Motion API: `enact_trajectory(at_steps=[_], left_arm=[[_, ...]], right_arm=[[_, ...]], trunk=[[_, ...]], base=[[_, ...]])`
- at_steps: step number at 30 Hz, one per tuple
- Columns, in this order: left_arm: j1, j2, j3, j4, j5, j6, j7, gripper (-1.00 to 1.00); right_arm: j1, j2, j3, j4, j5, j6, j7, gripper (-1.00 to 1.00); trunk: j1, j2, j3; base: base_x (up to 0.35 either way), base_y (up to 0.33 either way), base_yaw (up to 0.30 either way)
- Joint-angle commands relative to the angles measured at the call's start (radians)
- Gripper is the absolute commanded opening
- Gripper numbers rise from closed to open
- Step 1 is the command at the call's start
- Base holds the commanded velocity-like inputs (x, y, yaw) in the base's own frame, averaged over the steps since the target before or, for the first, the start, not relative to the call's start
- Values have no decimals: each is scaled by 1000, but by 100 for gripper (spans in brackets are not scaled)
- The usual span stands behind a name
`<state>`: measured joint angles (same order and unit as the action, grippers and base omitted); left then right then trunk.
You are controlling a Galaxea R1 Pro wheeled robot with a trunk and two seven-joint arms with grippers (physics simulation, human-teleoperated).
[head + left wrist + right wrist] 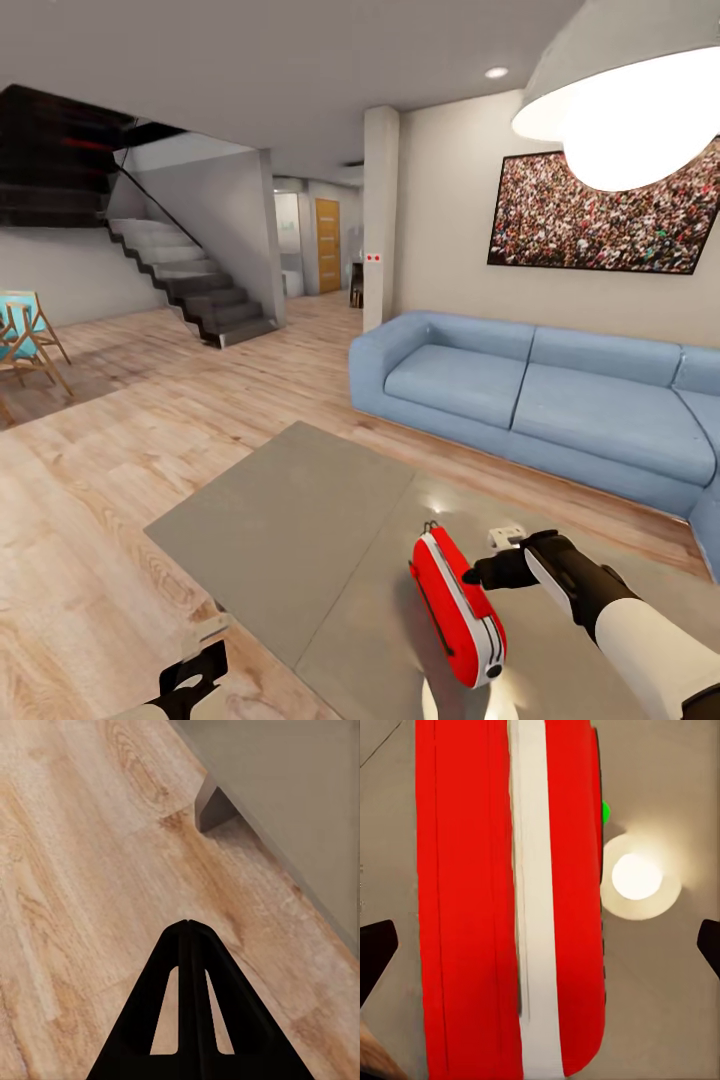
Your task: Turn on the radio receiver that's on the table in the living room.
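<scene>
Standing on edge on the table, just beside the right gripper: the radio receiver, its red case between wide-apart fingers. Risking toppling it with a sideways nudge. Hanging over floor beside the table, pressed together: the left gripper.

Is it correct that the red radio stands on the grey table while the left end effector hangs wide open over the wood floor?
Not quite. The left wrist view shows the left end effector shut, its fingers pressed together, not wide open. The rest holds: it hangs over the wood floor beside the table, and the red radio stands on that table.
</scene>
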<state>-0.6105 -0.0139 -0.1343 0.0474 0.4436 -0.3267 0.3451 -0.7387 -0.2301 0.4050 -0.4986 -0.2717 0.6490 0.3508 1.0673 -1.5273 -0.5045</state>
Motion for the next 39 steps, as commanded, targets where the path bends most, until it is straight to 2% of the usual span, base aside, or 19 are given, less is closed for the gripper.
enact_trajectory(at_steps=[1, 39], left_arm=[[0, 0, 0, 0, 0, 0, 0, -100], [0, 2, -1, 0, 0, 0, 1, -100]], right_arm=[[0, 0, 0, 0, 0, 0, 0, 100], [0, 0, 0, 0, 3, 0, -3, 100]], trunk=[[-4, 7, 3], [-150, 273, 122]], base=[[0, 0, 0], [-5, -3, 0]])
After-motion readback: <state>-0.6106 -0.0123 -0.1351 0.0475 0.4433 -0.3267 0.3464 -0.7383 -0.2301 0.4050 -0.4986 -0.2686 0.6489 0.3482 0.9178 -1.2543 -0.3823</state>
